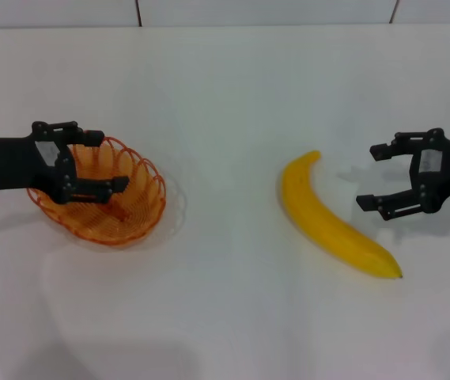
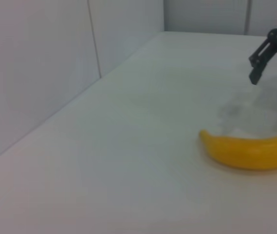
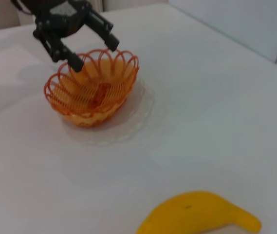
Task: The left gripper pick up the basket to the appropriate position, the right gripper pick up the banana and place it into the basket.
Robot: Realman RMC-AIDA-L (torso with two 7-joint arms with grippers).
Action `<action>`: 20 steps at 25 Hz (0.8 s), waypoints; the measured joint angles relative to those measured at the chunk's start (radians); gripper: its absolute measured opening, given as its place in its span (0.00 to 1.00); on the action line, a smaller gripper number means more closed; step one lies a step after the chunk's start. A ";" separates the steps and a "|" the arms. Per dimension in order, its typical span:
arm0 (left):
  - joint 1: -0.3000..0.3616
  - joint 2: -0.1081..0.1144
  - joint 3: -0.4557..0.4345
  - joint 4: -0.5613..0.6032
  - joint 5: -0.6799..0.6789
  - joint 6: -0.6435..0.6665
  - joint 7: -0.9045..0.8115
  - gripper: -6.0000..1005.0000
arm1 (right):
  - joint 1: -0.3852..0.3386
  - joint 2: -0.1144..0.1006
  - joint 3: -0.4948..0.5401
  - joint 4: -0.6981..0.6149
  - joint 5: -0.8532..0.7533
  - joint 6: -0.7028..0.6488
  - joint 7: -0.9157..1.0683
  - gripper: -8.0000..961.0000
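The orange wire basket rests on the white table at the left. My left gripper is open and empty. It reaches in from the left over the basket's left rim, its fingers spread above the bowl. The right wrist view shows the same: the left gripper hangs open over the far rim of the basket. The yellow banana lies flat right of centre, dark tip toward me. My right gripper is open and empty just right of it, not touching. The banana also shows in the left wrist view and the right wrist view.
The white table runs back to a light panelled wall. In the left wrist view one of the right gripper's fingers shows beyond the banana. A wide bare stretch lies between basket and banana.
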 joint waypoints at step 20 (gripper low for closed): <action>-0.001 -0.006 0.060 -0.011 -0.048 -0.082 0.004 0.86 | 0.047 0.011 0.001 0.052 0.001 -0.054 -0.010 0.94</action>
